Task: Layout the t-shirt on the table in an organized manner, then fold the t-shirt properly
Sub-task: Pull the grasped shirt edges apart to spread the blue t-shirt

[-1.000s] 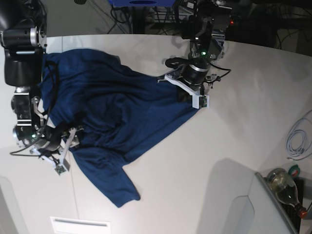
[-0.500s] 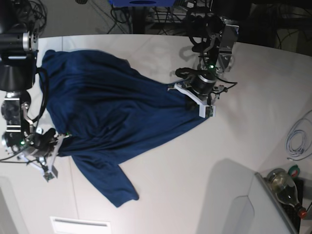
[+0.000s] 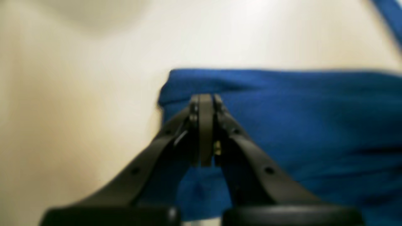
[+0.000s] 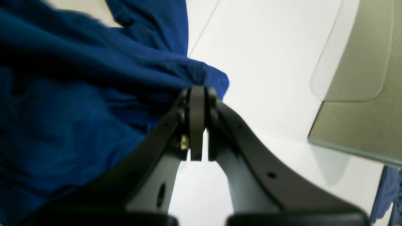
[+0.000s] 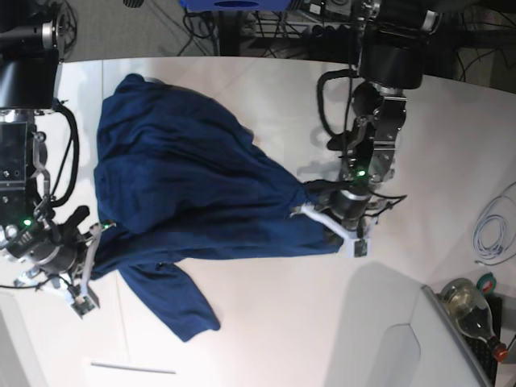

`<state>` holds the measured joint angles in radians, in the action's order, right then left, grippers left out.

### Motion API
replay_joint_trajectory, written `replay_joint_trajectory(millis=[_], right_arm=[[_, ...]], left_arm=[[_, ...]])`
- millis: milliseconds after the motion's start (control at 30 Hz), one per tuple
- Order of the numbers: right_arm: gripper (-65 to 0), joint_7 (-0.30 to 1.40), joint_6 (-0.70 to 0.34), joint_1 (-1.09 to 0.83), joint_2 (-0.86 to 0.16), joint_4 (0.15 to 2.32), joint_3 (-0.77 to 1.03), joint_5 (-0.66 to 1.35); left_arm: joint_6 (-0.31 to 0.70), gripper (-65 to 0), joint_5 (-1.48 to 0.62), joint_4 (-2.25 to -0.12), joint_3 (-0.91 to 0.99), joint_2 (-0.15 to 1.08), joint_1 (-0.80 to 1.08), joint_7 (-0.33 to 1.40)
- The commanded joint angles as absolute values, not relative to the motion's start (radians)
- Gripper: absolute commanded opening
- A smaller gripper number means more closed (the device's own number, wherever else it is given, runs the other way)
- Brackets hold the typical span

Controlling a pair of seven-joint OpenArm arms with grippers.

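Left wrist view: the left gripper (image 3: 205, 131) was fully closed, its jaws pinching a folded corner of the t-shirt (image 3: 282, 125), with the pale table (image 3: 78, 94) beyond. The picture was blurred; how deep the cloth sat between the jaws could not be told. A shallow bite would likely slip under tension.

Right wrist view: the right gripper (image 4: 198, 122) was likewise pressed closed, holding a bunched edge of the t-shirt (image 4: 78, 110) just at its tips. The table (image 4: 267, 62) lay bare beyond. The cloth was gathered into a knot at the tips rather than taken flat, so a hard pull could tear it free or drag creases across the body.

Base view: the t-shirt (image 5: 193, 193) lay on the table (image 5: 266, 322), stretched between the right gripper (image 5: 91, 240) and the left gripper (image 5: 326, 222). One sleeve trailed loose below the taut line, and the upper part sat in folds. In my judgement, further spreading risked that sleeve folding under the body, leaving a crooked layout. A cable (image 5: 492, 230) and a bottle (image 5: 472, 310) lay well apart from the cloth.
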<state>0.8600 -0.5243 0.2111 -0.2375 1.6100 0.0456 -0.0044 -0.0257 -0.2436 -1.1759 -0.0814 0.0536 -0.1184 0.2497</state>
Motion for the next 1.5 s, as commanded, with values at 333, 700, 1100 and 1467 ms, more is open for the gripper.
replay_joint_trajectory(millis=[333, 700, 1100, 1467], right_arm=[[-64.2, 0.839, -0.515, 0.314, -0.24, 1.624, 0.047, -0.005], [-64.2, 0.731, -0.493, 0.329, -0.252, 1.478, 0.056, -0.111], [-64.2, 0.608, -0.438, 0.387, -0.254, 1.322, 0.114, -0.232], [-64.2, 0.733, -0.438, 0.282, -0.249, 1.419, 0.119, -0.234]], left_arm=[[-0.01, -65.0, -0.249, -1.314, -0.478, -0.122, -0.028, 0.228], [-0.008, -65.0, -0.249, -1.102, -0.697, -0.064, -0.068, 0.354], [-0.01, -65.0, -0.243, -1.294, -0.418, 0.219, 0.021, 0.51], [-0.005, -65.0, -0.249, -1.409, -0.159, 0.249, -0.077, 0.545]])
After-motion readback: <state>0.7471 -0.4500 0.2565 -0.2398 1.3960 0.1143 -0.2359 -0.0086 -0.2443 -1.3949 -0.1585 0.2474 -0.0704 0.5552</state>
